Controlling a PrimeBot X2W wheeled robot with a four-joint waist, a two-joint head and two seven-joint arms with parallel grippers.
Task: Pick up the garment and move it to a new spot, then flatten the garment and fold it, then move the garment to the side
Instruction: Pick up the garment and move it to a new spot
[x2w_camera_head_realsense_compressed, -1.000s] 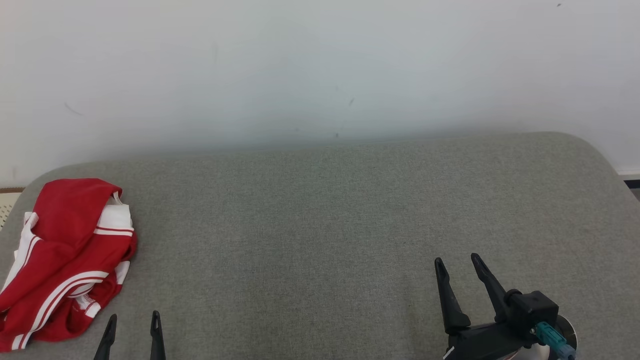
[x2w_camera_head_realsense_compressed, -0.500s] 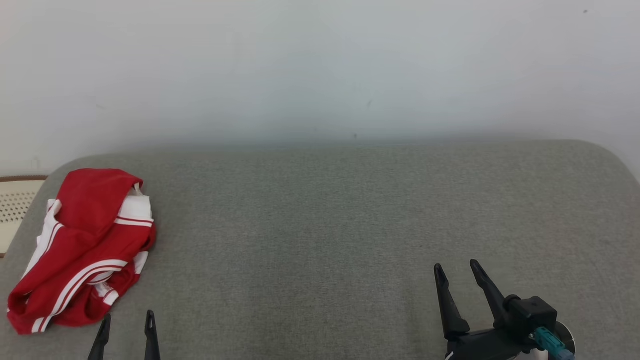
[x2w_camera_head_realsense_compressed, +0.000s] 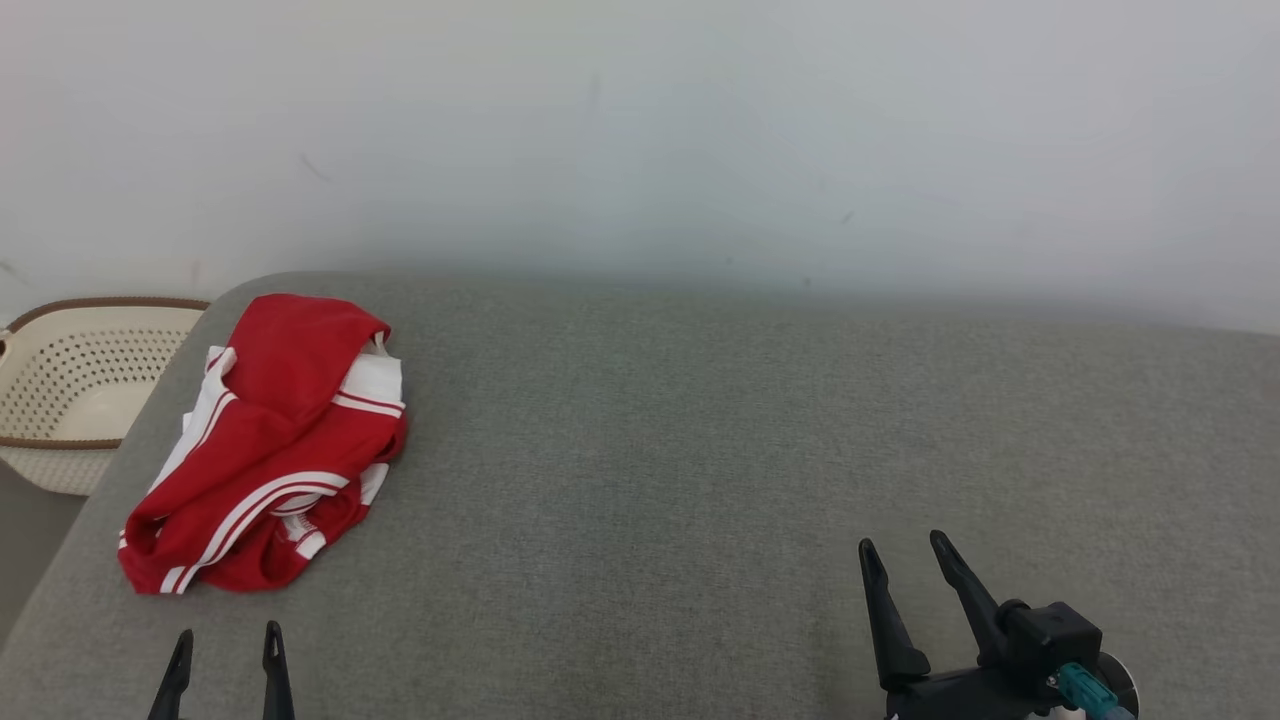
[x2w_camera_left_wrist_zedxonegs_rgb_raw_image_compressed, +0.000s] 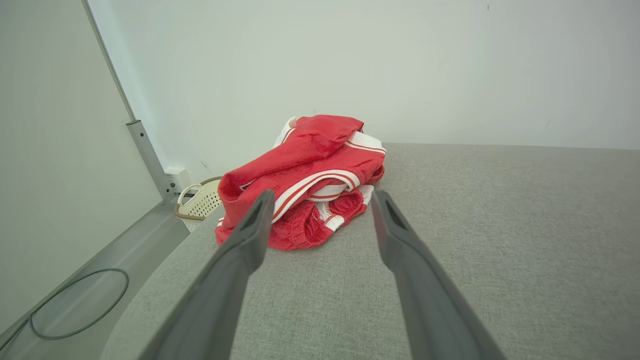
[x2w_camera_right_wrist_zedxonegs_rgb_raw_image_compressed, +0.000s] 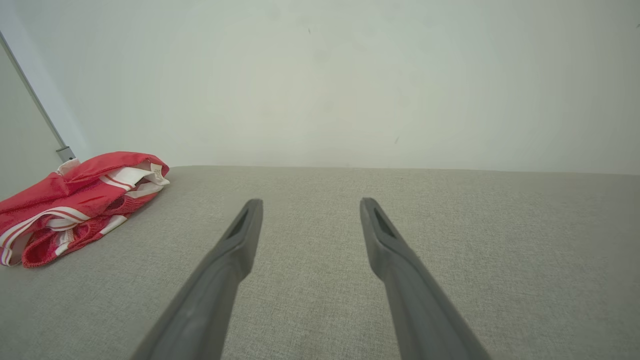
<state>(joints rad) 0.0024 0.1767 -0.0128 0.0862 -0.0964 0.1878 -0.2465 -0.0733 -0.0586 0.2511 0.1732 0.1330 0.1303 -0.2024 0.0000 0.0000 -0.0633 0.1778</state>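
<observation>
We look over a wide grey table top lying under both pairs of fingers. The crumpled red-and-white garment (x2w_camera_head_realsense_compressed: 270, 440) lies just ahead of our left gripper (x2w_camera_head_realsense_compressed: 227, 632), whose fingers are spread and empty. Our right gripper (x2w_camera_head_realsense_compressed: 901, 540), well apart from the garment, is also spread.

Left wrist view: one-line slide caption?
Open left gripper faces a crumpled red-and-white garment on the grey table top, perforated basket beyond.
</observation>
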